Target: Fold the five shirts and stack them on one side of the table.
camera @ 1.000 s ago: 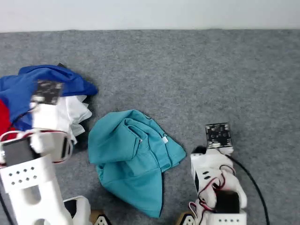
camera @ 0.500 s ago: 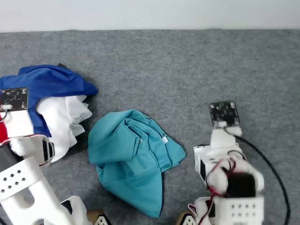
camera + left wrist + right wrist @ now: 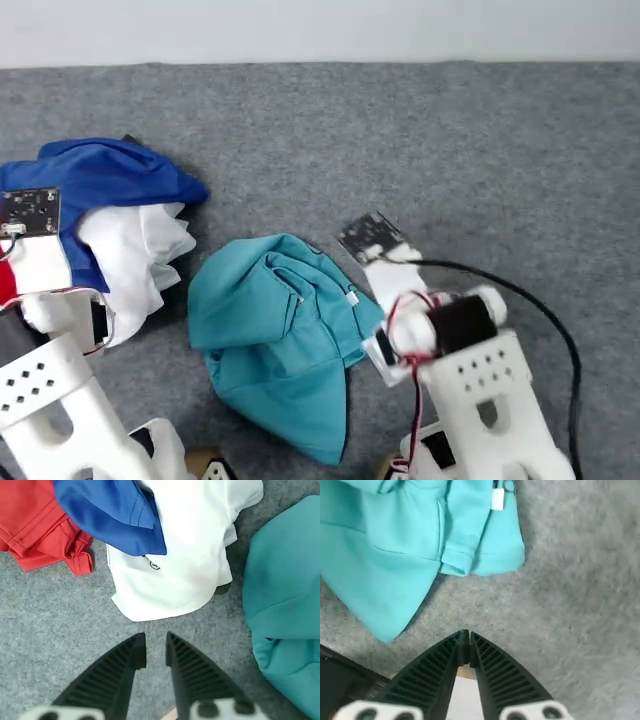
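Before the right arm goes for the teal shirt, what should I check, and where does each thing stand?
1. Right gripper empty: ok, nothing between its fingers.
2. Right gripper open for a grasp: not ok, it is shut.
3. Teal shirt clear of the other shirts: ok, a narrow gap separates it from the white shirt.
4. Teal shirt spread flat: not ok, it lies crumpled.
5. Left gripper empty: ok, slightly open over bare carpet.
6. Five shirts accounted for: cannot tell; besides teal and white, I count a blue shirt and a red shirt.
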{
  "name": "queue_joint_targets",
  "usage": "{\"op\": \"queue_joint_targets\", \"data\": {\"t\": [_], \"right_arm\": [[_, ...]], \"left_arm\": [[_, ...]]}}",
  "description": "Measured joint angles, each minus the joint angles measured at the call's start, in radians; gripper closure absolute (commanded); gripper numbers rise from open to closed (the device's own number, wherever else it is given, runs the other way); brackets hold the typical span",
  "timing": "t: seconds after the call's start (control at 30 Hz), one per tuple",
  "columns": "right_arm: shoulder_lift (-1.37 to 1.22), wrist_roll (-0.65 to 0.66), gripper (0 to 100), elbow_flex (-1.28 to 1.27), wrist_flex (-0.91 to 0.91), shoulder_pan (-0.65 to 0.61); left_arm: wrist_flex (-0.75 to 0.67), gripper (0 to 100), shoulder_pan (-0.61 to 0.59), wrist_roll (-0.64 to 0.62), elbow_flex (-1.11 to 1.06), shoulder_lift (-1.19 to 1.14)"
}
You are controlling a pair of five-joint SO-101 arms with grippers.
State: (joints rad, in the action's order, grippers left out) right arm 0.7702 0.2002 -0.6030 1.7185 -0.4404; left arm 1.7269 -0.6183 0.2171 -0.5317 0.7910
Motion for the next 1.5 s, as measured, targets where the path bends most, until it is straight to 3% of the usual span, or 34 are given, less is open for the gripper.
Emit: {"op": "queue_joint_targets", "data": {"t": [0.23, 0.37, 0.5, 0.8, 1.5], "right_arm": [[-0.334, 0.017, 98.3, 0.299, 0.0, -0.012], [-0.552, 0.017, 90.3, 0.512, -0.003, -0.064], [-0.749, 0.017, 82.4, 0.672, 0.014, -0.146], [-1.056, -0.005, 86.9, 0.898, 0.017, -0.276], [-1.445, -0.057, 87.4, 1.18, 0.011, -0.319]], "left_arm": [[0.002, 93, -0.186, 0.0, 0.0, 0.0], [0.002, 93, -0.255, 0.009, 0.0, 0.0], [0.002, 93, -0.27, 0.023, 0.0, 0.0], [0.002, 93, -0.272, 0.023, 0.0, 0.0], [0.005, 93, -0.272, 0.023, 0.0, 0.0]]}}
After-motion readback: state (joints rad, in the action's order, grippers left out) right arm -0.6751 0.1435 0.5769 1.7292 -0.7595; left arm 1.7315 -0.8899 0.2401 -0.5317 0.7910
